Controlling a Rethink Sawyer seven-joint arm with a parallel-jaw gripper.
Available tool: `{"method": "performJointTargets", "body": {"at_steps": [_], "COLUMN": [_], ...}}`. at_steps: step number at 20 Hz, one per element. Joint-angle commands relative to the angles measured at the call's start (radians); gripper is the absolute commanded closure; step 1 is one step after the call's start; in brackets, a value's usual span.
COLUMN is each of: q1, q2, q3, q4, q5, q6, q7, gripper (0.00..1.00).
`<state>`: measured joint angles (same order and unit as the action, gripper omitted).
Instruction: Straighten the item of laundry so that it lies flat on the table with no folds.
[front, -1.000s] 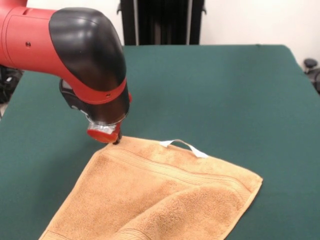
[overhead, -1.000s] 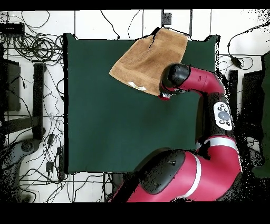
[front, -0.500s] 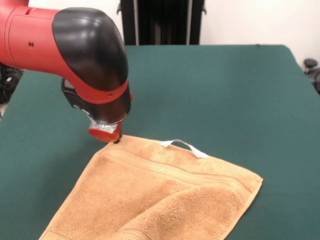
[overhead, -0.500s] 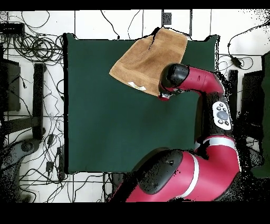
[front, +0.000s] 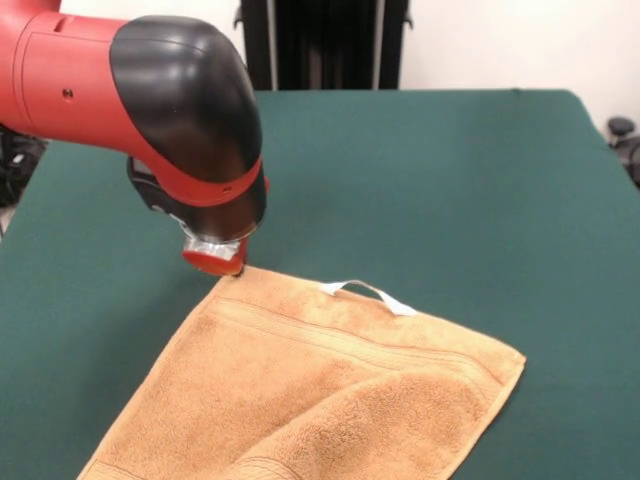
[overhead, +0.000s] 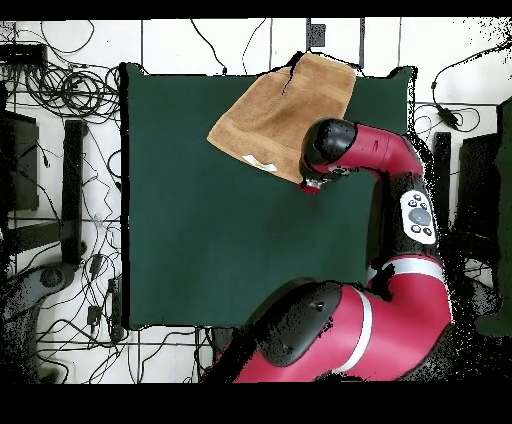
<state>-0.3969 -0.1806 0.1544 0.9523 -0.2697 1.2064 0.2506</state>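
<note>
The item of laundry (front: 330, 390) is a golden-tan towel lying on the green table (front: 450, 180) at the near left, with one part folded over itself toward the front. Its white loop tag (front: 370, 293) sticks out from the far hem. My gripper (front: 237, 268) hangs under the red and black arm, right at the towel's far left corner; its tip is mostly hidden by the wrist. In the overhead view the towel (overhead: 280, 110) lies at the table's (overhead: 200, 240) top edge, and the gripper (overhead: 310, 184) is at its lower right corner.
A black stand (front: 320, 45) rises behind the table's far edge. Cables (overhead: 70, 90) lie on the floor around the table. In the overhead view the towel's upper corner reaches the table's edge.
The arm has drifted slightly to the right and up in the front view. The towel has kept its shape and place.
</note>
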Motion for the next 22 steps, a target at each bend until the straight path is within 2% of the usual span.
{"method": "performJointTargets", "body": {"at_steps": [1,8,13,15,22], "q1": [0.065,0.073,0.070,0.058,0.018], "q2": [0.037,0.042,0.043,0.072,0.237], "q3": [0.021,0.022,0.027,0.046,0.093], "q4": [-0.009,-0.043,-0.041,-0.056,-0.133], "q5": [-0.023,-0.027,-0.034,-0.028,-0.043], "q6": [0.165,0.235,0.214,0.153,-0.209], "q7": [0.117,0.119,0.114,0.110,0.134], "gripper": [1.00,1.00,1.00,1.00,1.00]}}
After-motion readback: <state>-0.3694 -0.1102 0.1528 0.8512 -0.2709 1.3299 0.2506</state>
